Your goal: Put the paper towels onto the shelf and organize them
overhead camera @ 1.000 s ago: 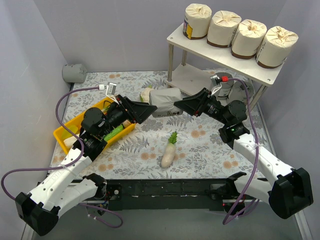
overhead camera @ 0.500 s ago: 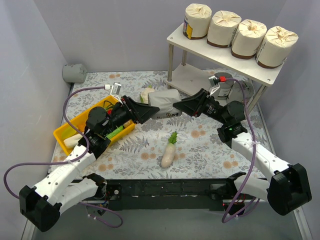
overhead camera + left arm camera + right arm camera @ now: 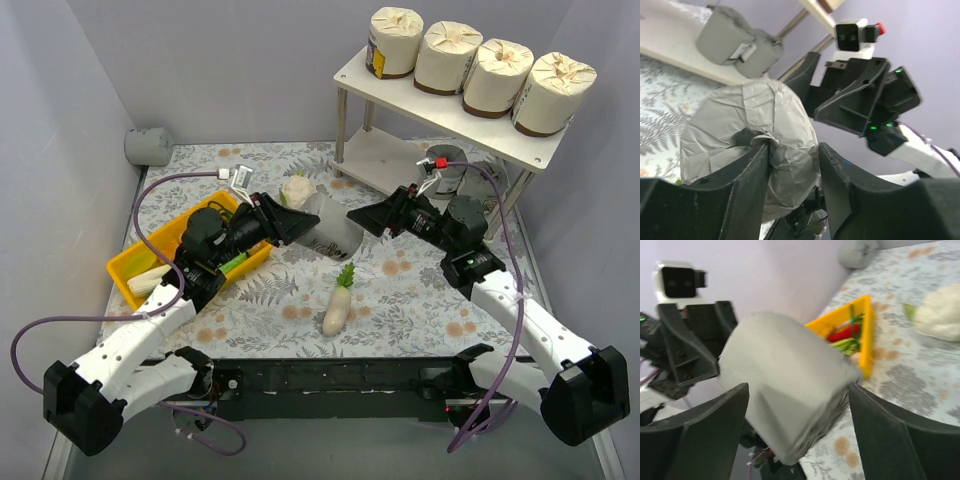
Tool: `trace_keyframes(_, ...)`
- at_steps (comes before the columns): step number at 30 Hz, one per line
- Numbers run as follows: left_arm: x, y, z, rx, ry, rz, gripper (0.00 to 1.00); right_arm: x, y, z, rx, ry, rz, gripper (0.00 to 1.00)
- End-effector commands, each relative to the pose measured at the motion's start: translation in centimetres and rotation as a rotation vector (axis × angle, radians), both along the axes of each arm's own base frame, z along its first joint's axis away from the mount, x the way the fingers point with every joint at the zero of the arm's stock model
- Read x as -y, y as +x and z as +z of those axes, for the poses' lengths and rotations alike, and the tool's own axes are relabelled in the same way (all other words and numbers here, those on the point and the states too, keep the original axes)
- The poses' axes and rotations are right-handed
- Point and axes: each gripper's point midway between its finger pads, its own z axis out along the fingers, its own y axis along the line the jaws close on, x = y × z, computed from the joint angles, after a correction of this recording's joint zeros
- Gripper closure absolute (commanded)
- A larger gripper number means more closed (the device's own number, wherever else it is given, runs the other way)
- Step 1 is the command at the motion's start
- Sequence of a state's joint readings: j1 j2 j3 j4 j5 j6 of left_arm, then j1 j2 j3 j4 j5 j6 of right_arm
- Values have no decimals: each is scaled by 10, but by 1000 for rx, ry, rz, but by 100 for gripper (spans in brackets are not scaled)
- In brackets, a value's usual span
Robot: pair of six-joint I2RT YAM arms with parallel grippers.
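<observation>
A grey roll (image 3: 332, 225) hangs above the table (image 3: 400, 300) in the middle of the top view, between the two arms. The left pincer (image 3: 308, 225) is clamped on the crumpled pleated end of the roll. In its own wrist view, both fingers (image 3: 747, 175) press into the wrap. The right pincer (image 3: 355, 218) stands wide open with the roll beyond its fingertips. Its wrist view is blurred, but there seems to be a gap between each finger and the wrap. The roll's long axis runs roughly from one pincer to the other.

The shelf (image 3: 400, 85) lies to the upper right of the roll, on the right arm's side. The left arm holds the roll and is the farther of the two from the shelf. The top board carries four cream rolls (image 3: 447, 57) in a row. The lower board (image 3: 385, 160) has two grey rolls (image 3: 445, 172) at its right end and bare wood at its left, which is probably where this roll should go. A fourth grey roll (image 3: 148, 145) sits against the wall at the upper left.

The yellow tray (image 3: 125, 270) holds vegetables and no rolls.
</observation>
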State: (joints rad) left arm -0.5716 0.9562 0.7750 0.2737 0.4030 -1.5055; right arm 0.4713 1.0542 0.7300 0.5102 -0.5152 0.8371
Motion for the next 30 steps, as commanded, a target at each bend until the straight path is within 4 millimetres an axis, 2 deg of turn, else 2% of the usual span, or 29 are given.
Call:
trace_keyframes(1,-3,13,4,6,74,61,59,36,22,-8,-12,-190,-251,8)
trace_keyframes(3,-3,24,-3,10,129,93,60,53,28,-17,-23,-270,-343,6)
trace_keyframes(8,6,53,-41,-50,244,126,66,73,22,-7,45,-287,-427,5)
trace_keyframes(9,7,57,-48,-57,266,130,66,77,21,-15,37,-321,-436,5)
trace_keyframes(11,5,62,-64,-82,301,151,66,79,18,-14,61,-337,-432,5)
trace_keyframes(15,-6,73,-67,-99,322,239,64,66,8,-21,138,-392,-312,7)
trace_keyframes(16,-10,73,-79,-145,364,253,63,64,9,-29,128,-422,-287,8)
trace_keyframes(18,-17,78,-86,-176,399,294,58,57,8,-47,68,-460,-230,9)
trace_keyframes(19,-20,75,-96,-202,430,297,56,54,6,-52,42,-470,-206,10)
trace_keyframes(20,-23,72,-98,-206,439,297,55,54,-1,-68,-27,-499,-176,10)
trace_keyframes(22,-29,59,-109,-222,457,286,45,50,-12,-88,-111,-510,-118,11)
trace_keyframes(23,-32,53,-112,-234,455,280,39,51,-20,-105,-170,-517,-96,11)
trace_keyframes(25,-32,35,-127,-270,453,224,32,49,-32,-112,-184,-488,-63,10)
trace_keyframes(27,-26,20,-136,-315,429,158,31,46,-38,-125,-189,-449,-48,10)
trace_keyframes(28,-25,13,-148,-339,427,133,31,45,-40,-126,-182,-434,-41,10)
trace_keyframes(30,-17,1,-155,-368,395,63,32,42,-43,-135,-214,-422,-20,10)
